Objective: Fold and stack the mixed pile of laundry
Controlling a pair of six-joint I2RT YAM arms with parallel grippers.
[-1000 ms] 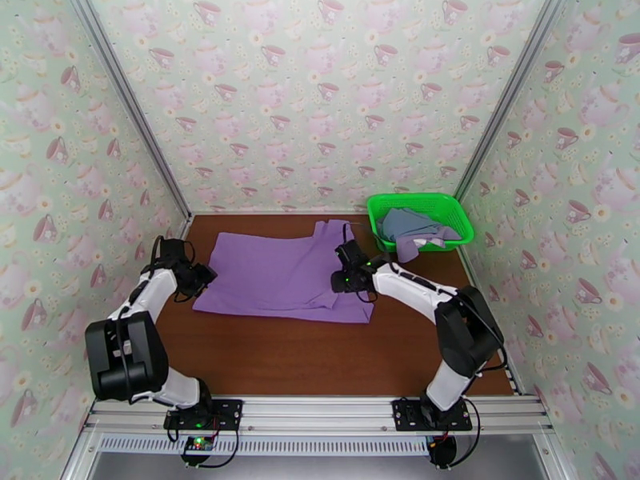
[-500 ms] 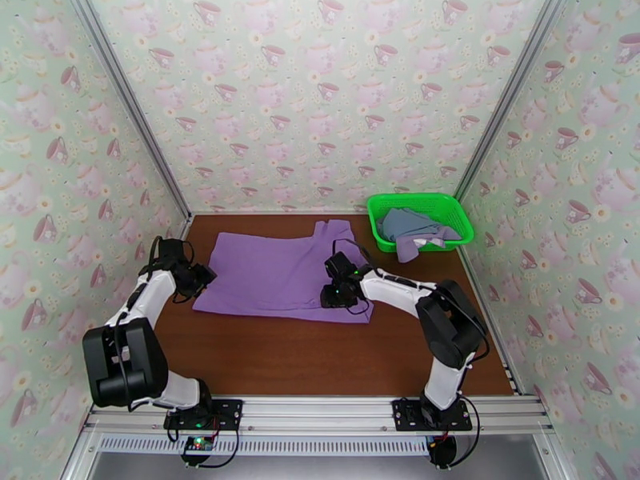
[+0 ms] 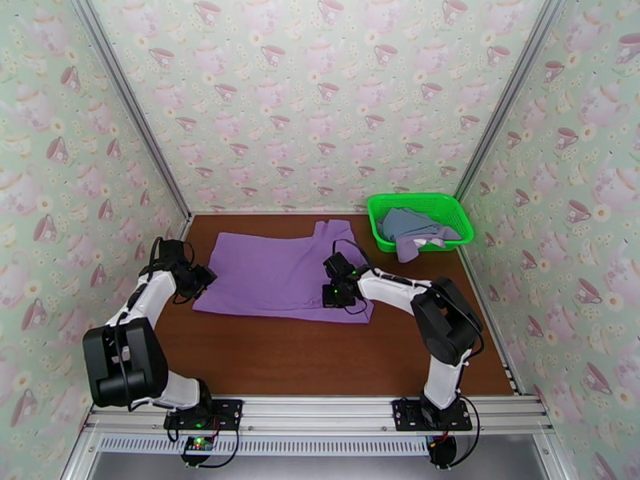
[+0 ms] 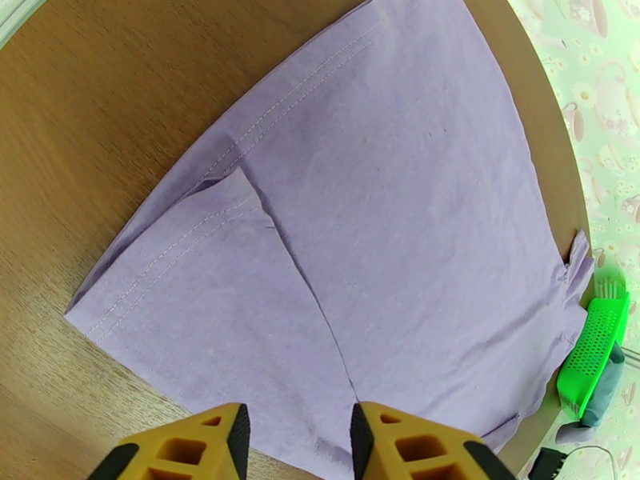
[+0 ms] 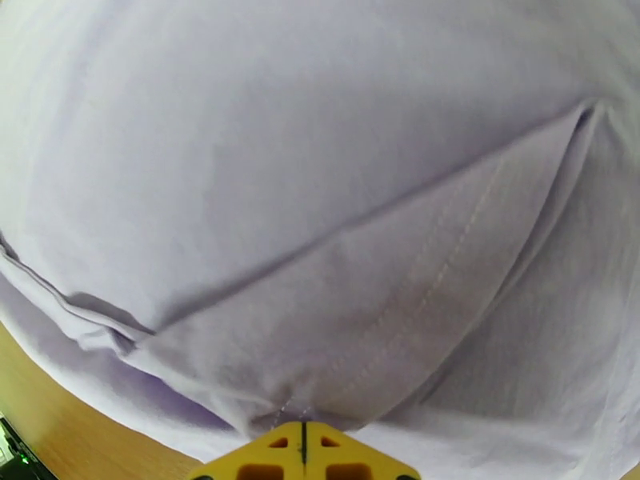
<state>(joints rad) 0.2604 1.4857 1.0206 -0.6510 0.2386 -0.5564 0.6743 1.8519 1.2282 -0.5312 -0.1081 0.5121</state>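
Purple shirt [image 3: 272,275] spread flat left of green basket [image 3: 416,198], other garments [image 3: 408,224] inside it. Right gripper [image 5: 304,430] shut, pinching a shirt fold; left gripper [image 4: 300,430] part open, empty. Risked losing that thin pinch and bunching the layers

From my station I see a dark brown wooden tabletop [image 3: 320,354], boxed in on three sides by walls [image 3: 320,98] papered in pale green with pink teacups, teapots and small flowers. Two bare aluminium posts [image 3: 132,106] run up the back corners where the panels meet, and a silver rail [image 3: 320,414] crosses the near edge. The light I get is soft and even, leaving only faint shadows on the wood.
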